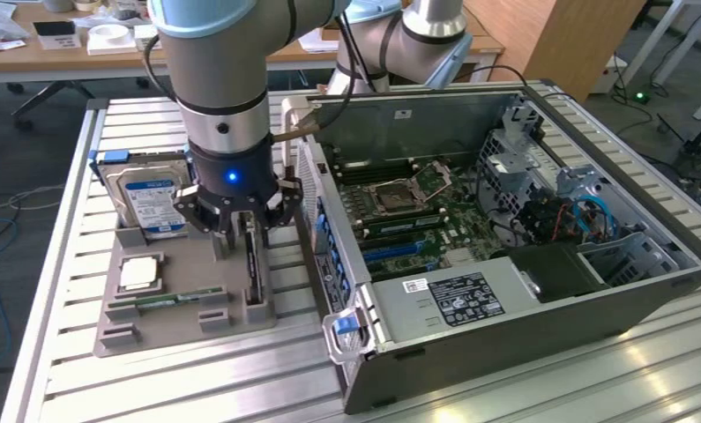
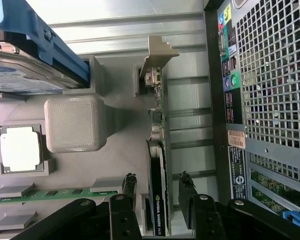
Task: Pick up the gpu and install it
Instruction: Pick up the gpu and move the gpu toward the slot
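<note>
Half of the pick at most, judging by the layout: hanging the tool (image 1: 244, 240) straight down over the grey tray (image 1: 174, 328) and straddling the gpu (image 1: 254, 278), not lifting it yet. Holding the tool spread, setting its dark fingers (image 2: 186, 195) to either face of the card and leaving a sliver of gap on each side, so gripping nothing and apparently not touching. Standing on its long edge in a slot of the tray, along the tray's side nearest the computer case (image 1: 539, 326), outside that case and so not installed. Running lengthwise along that side of the tray, parallel to the case's perforated rear panel (image 2: 270, 75), pointing the silver bracket (image 2: 157, 55) toward the tray's end with the hard drive (image 1: 150, 198) and the black cooler (image 2: 159, 210) toward the opposite end. Lying directly beneath the tool, between the fingers and not off to one side; spanning the card's thin dimension with the tool's opening, square to the long axis, over the cooler stretch and away from the bracket. Sharing the tray with a processor chip (image 2: 20, 148) and a green memory stick (image 2: 55, 192), both further in from the card and apart from the fingers. Resting, tray and case alike, on the slatted metal bench (image 1: 56, 379)
</note>
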`<state>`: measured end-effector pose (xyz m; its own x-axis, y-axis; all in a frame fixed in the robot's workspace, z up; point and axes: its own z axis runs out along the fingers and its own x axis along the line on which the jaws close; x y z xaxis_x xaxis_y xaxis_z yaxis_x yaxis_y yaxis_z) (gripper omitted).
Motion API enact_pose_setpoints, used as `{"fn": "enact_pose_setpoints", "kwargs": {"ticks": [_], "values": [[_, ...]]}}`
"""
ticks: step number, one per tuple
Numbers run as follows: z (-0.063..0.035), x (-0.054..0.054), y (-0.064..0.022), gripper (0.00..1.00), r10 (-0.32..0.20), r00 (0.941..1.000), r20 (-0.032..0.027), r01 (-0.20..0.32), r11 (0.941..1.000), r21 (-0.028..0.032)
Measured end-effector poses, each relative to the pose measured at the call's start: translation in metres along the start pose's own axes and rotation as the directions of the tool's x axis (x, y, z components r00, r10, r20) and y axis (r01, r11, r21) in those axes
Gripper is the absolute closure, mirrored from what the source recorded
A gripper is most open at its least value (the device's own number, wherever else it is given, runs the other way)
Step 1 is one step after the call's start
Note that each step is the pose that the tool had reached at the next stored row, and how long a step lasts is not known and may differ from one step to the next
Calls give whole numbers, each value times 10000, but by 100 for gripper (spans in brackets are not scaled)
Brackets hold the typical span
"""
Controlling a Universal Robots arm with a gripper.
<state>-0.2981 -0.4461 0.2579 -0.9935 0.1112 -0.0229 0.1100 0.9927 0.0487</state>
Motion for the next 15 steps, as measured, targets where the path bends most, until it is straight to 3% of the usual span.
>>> {"fn": "enact_pose_setpoints", "kwargs": {"ticks": [15], "values": [[149, 5, 39, 53, -1, 10000, 1, 1, 10000, -1]]}}
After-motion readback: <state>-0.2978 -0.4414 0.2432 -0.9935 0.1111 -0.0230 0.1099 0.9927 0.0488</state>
